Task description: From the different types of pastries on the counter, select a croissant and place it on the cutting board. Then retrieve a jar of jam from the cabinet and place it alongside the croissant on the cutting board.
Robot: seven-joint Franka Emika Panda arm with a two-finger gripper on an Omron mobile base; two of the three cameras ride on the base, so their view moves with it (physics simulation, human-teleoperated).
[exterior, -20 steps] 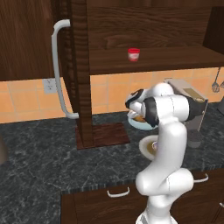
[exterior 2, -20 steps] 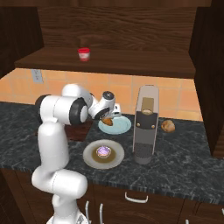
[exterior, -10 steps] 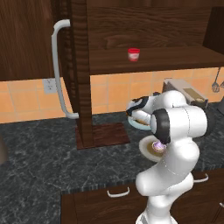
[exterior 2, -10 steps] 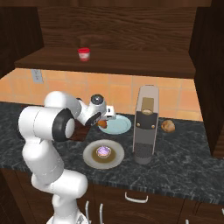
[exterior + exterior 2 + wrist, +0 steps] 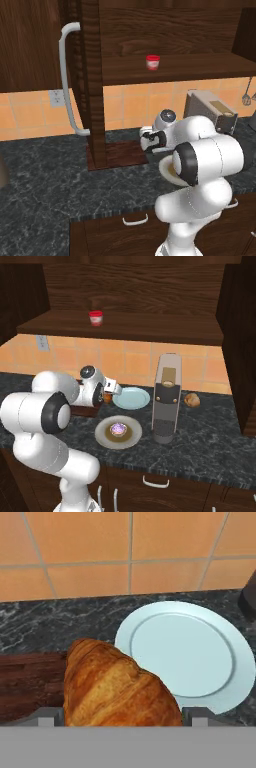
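— What's in your grip?

— My gripper (image 5: 122, 721) is clamped on the croissant (image 5: 115, 687), which bulks large at lower centre of the hand view, a finger (image 5: 47, 716) at each flank.

— Where does that put it?

— Over the edge of the cutting board (image 5: 27, 682), lower left; pale blue plate (image 5: 200, 657) just right of it on the counter (image 5: 50, 624).

— And the jam?

— Jar of jam (image 5: 95, 318) sits on the cabinet (image 5: 90, 75) shelf, upper left of the right base view. Cupcake (image 5: 118, 429) on its own plate, centre, beside the coffee machine (image 5: 166, 398).
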